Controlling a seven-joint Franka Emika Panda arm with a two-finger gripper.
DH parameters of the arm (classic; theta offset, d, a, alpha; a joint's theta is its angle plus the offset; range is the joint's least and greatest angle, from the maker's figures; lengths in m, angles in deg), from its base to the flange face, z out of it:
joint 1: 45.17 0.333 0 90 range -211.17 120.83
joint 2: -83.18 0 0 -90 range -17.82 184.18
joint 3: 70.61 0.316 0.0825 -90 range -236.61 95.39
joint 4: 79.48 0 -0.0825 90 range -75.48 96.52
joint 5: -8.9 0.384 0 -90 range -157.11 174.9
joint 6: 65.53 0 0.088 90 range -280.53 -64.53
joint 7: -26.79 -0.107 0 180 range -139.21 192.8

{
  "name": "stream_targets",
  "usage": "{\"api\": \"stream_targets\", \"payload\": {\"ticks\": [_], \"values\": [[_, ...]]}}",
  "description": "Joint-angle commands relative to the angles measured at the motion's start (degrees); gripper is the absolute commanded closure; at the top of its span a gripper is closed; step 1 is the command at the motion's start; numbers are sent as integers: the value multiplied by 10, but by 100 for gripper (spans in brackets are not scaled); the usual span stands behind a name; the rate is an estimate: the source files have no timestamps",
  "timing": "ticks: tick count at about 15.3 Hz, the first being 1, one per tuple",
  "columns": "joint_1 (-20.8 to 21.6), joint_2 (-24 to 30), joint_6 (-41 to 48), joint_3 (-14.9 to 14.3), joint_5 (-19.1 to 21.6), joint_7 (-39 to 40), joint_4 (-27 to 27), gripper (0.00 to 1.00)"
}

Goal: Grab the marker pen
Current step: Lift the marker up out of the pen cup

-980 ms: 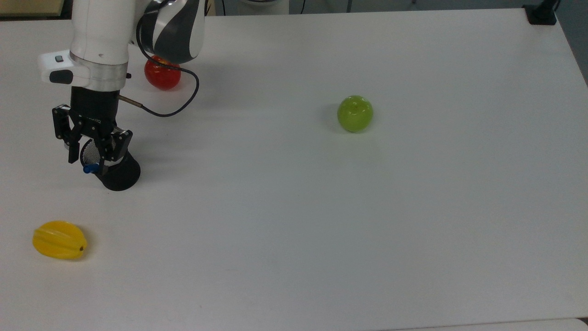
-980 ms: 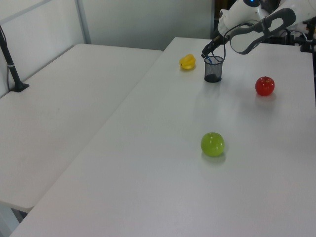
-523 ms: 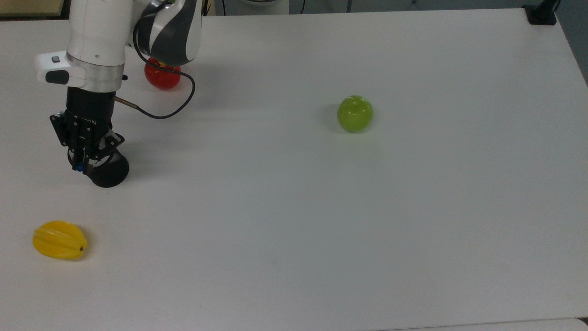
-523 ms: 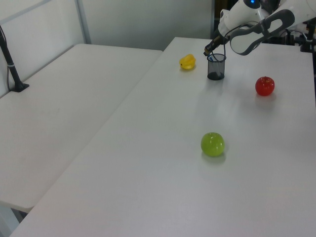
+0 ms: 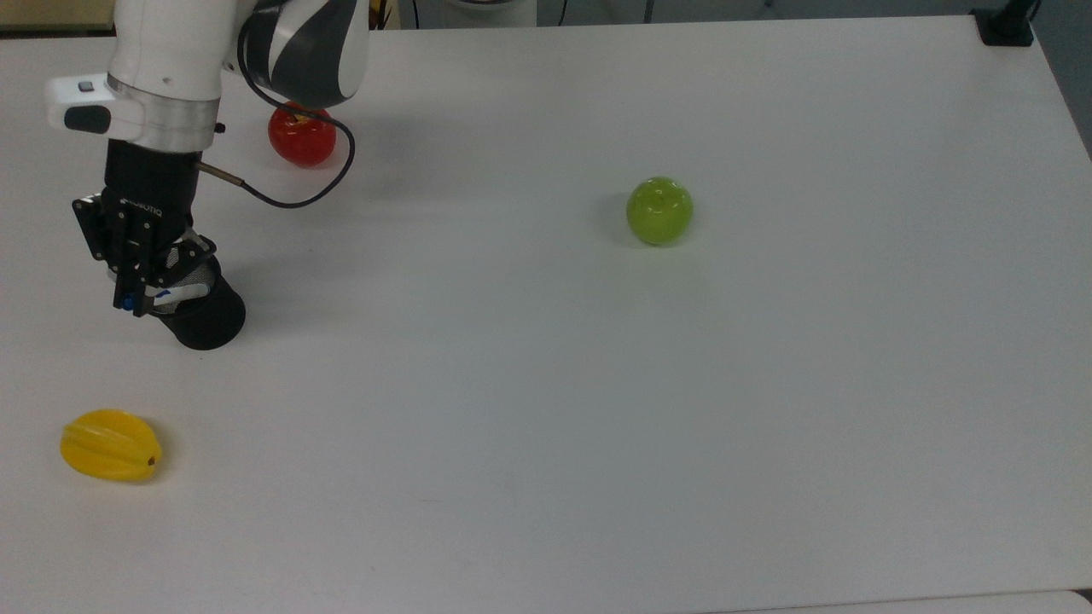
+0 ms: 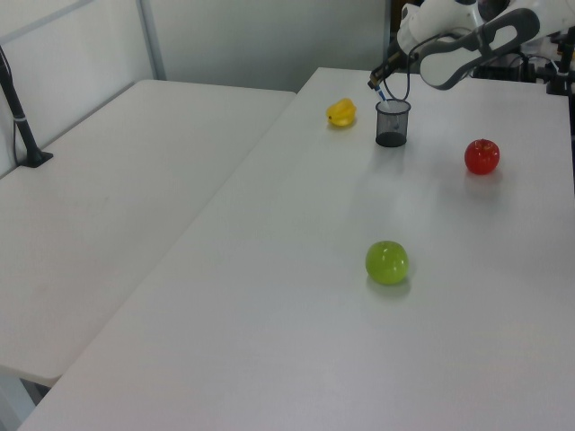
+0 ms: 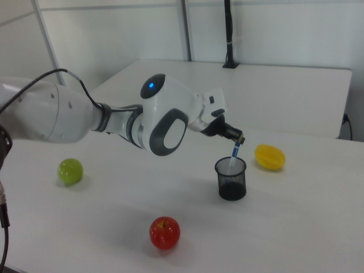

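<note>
The marker pen (image 7: 234, 153) is a slim white barrel with a blue top. It hangs from my gripper (image 7: 239, 139), which is shut on its upper end. Its lower part still dips inside the black mesh cup (image 7: 231, 180). In the top view the gripper (image 5: 128, 298) is at the cup's (image 5: 207, 317) left rim, and the pen's (image 5: 175, 292) white barrel with its blue label slants across the cup's mouth. In the left view the gripper (image 6: 377, 83) holds the pen (image 6: 384, 94) just above the cup (image 6: 392, 124).
A red apple (image 5: 301, 136) lies behind the arm. There is a green apple (image 5: 659, 210) at mid-table and a yellow starfruit (image 5: 111, 445) near the top view's lower left. The white table (image 5: 597, 409) stretches wide to the top view's right.
The gripper went from open around the pen's blue cap to shut on it. It then rose, drawing the white barrel partway out of the cup, which shifted slightly.
</note>
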Motion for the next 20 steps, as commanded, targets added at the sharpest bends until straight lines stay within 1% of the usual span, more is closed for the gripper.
{"api": "stream_targets", "payload": {"ticks": [1,4,6,8,13,15,18,20], "values": [[0,68,-2,1,10,-2,21,100],[0,99,7,1,10,-15,20,100],[4,119,39,2,11,-22,20,100],[7,136,66,10,11,-25,21,100],[7,156,163,64,11,-38,19,100],[7,155,200,90,16,-38,18,100],[7,147,244,127,38,-38,17,100],[13,140,272,150,39,-38,17,100]]}}
